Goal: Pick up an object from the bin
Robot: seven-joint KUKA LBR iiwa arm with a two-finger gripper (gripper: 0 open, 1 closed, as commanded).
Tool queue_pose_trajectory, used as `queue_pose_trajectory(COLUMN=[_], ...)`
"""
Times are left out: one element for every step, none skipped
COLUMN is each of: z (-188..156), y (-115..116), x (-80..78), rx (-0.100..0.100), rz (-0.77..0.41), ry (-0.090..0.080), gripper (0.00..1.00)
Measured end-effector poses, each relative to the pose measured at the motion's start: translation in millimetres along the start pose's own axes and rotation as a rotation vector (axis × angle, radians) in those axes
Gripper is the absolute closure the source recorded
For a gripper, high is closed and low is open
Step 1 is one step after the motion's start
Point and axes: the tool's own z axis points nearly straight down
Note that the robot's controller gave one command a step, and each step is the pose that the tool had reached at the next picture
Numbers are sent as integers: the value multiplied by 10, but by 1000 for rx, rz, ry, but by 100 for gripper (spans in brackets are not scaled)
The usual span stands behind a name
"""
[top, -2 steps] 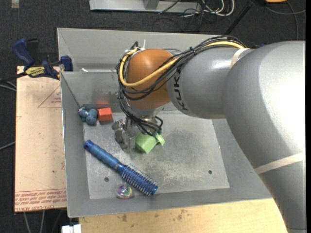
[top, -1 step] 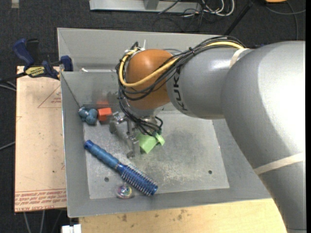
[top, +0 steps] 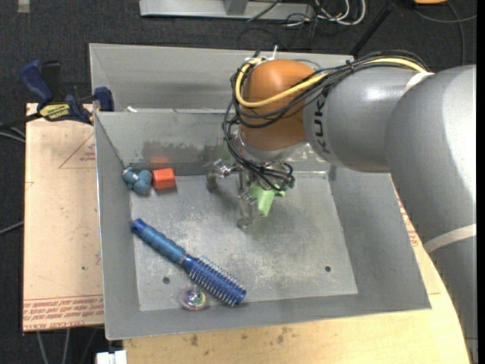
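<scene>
Hovers with end effector (top: 248, 207) at middle of bin (top: 114, 226), just beside small green piece (top: 264, 201); cannot tell if clenched. Seems yet to lift anything out.

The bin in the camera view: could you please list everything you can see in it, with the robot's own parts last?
hairbrush: one, blue, lying slantwise in the bin's near-left part, bristle end toward the near wall
small round thing: one, silvery with some purple, beside the brush's bristle end
block: one, orange, at the foot of the far wall, on the left
lumpy thing: one, blue-grey, just left of the block
green thing: one, light green, mid-bin, partly hidden under the gripper
bin: one, grey metal, speckled floor
gripper: one, metal, low over mid-bin, right by the green thing
arm: one, silver-grey with an orange cover and cables, reaching in from the right
</scene>
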Motion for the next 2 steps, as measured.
queue_pose_trajectory(z=[-134, -269], y=[-210, -233], x=[377, 180], rx=[-4, -4], rz=[-250, -337], ry=[2, -1], gripper=[0, 0])
